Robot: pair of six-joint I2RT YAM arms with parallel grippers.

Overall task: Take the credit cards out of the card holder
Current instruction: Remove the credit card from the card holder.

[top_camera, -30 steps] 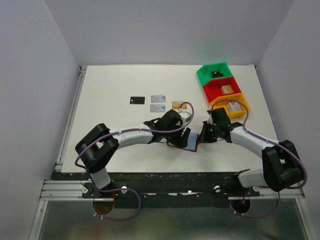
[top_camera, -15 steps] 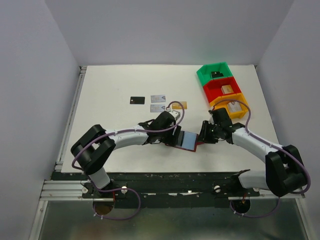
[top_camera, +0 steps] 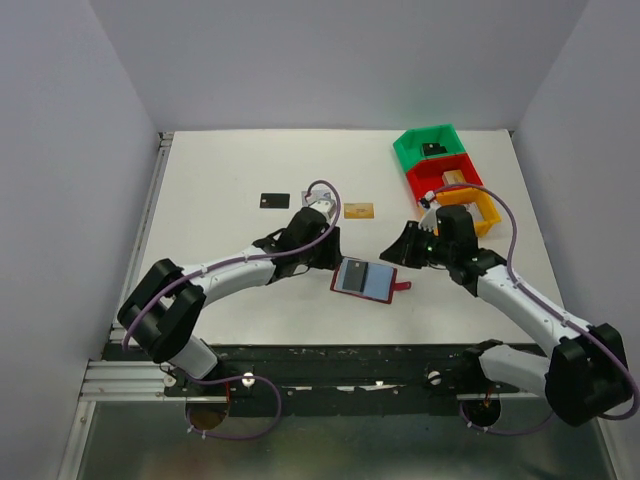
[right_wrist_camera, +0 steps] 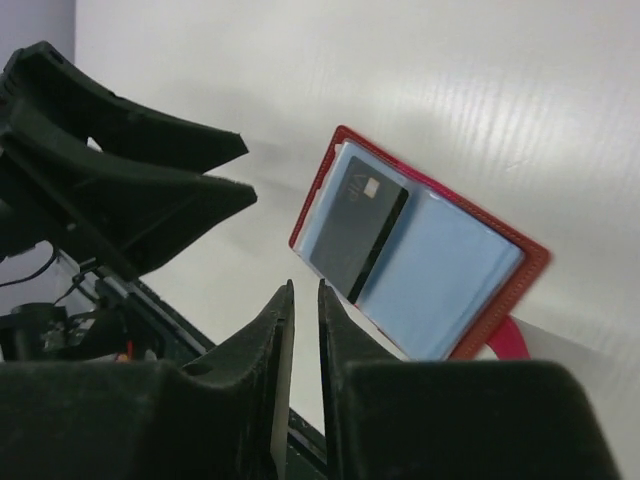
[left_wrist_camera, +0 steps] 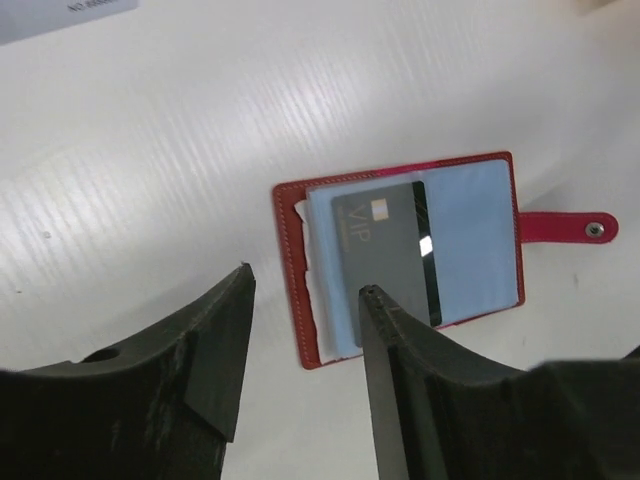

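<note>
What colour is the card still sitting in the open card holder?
Dark grey-black, marked VIP: the card lies on the card holder's light blue lining, clearest in the left wrist view.

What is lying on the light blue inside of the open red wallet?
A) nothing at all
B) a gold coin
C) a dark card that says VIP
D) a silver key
C: the left wrist view shows a dark grey rectangular card marked VIP lying on the light blue lining of the open dark red leather-like wallet, which lies flat on the white table.
</note>
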